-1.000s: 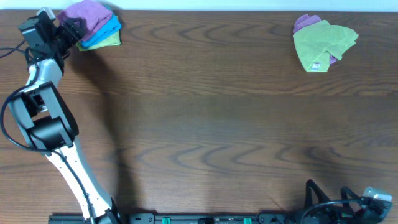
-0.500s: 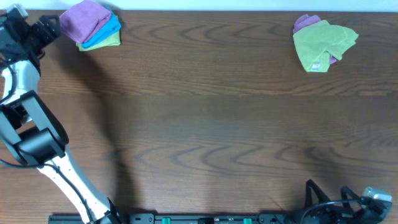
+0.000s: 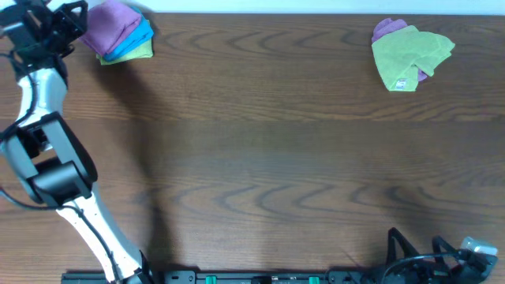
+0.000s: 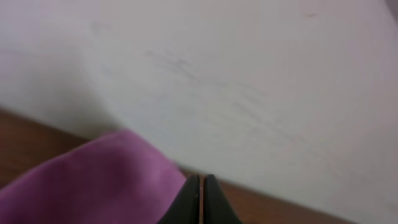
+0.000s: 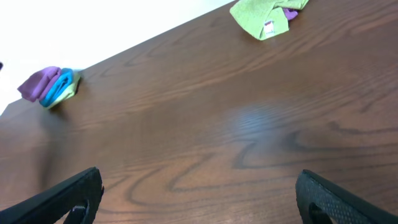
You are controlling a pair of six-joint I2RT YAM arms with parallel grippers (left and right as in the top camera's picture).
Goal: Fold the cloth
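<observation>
- Purple cloth (image 3: 110,22): folded, upper left of the overhead frame, on top of a blue cloth (image 3: 136,39) and a green cloth (image 3: 143,51).
- Left tool (image 3: 75,17): just beside the purple cloth's left edge; wrist view shows its tips pressed together, gripping nothing.
- Right tool (image 5: 198,180): spread wide, nothing held, bottom right, above bare worktop (image 3: 260,158).
- Upper right: crumpled green towel (image 3: 410,51) over a second purple cloth (image 3: 387,28).

On the table (image 3: 276,158), at its far-left corner: a folded stack (image 3: 132,44) of three, the cloth (image 3: 109,24) topmost. Just left of that, at the table's left edge: the left gripper (image 3: 71,16). Near the table's far-right corner: a loose pile (image 3: 414,51), one piece over another.
</observation>
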